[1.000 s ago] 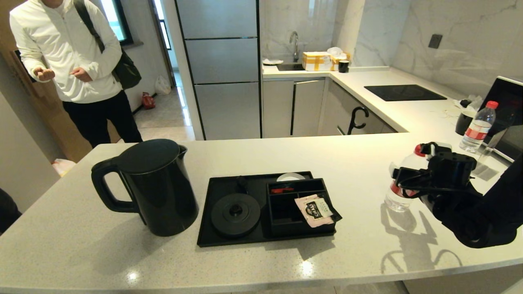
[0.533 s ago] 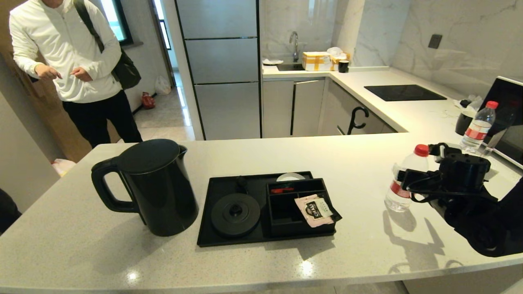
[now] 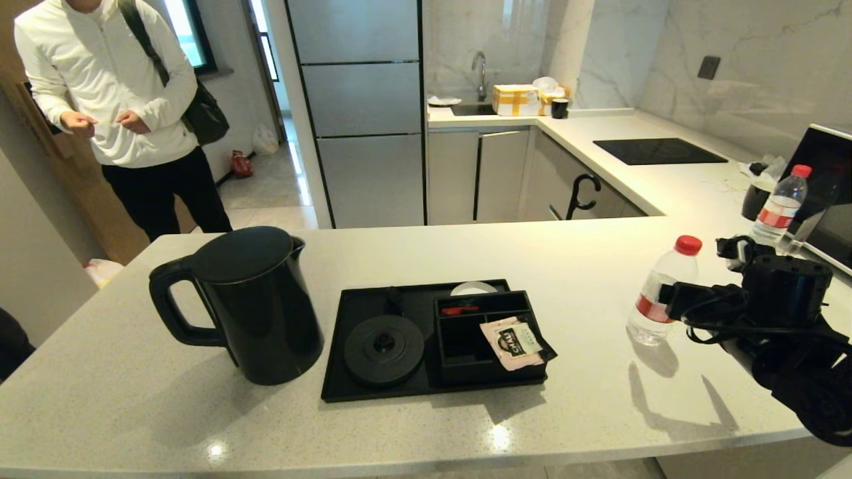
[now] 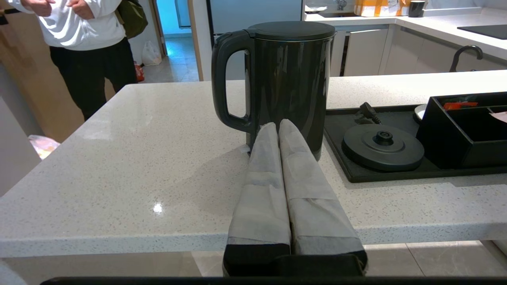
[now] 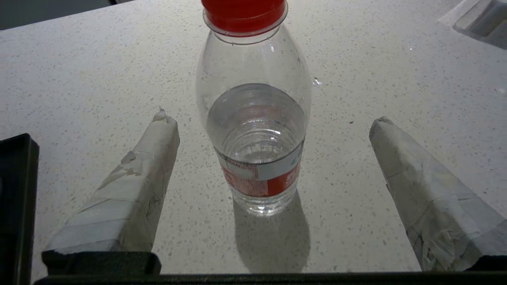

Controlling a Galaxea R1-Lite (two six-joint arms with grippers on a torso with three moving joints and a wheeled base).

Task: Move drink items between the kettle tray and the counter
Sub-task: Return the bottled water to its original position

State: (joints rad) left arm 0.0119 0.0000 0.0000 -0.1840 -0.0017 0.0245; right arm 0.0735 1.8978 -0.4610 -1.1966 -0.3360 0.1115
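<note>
The black kettle (image 3: 243, 303) stands on the counter (image 3: 566, 253), just left of the kettle tray (image 3: 346, 313), whose round base (image 3: 384, 349) is bare. The small red-capped bottle (image 3: 659, 293) stands upright on the counter, right of the tray. My right gripper (image 3: 672, 303) is just to the right of it, open. In the right wrist view the bottle (image 5: 257, 166) sits between the fingers of the spread right gripper (image 5: 273, 118), and neither finger touches it. My left gripper (image 4: 278, 124) is shut on nothing, held off the counter's front edge, pointing at the kettle (image 4: 289, 79).
A pink sachet (image 3: 516, 342) lies in the tray's compartments. A second bottle (image 3: 779, 206) and a black mug (image 3: 755, 199) stand at the far right by a black appliance (image 3: 829, 186). A person (image 3: 113, 100) stands beyond the counter's left end.
My right gripper has drawn back to the right, away from the bottle, with its fingers spread; the bottle stays standing on the counter. The kettle and left gripper have not moved.
</note>
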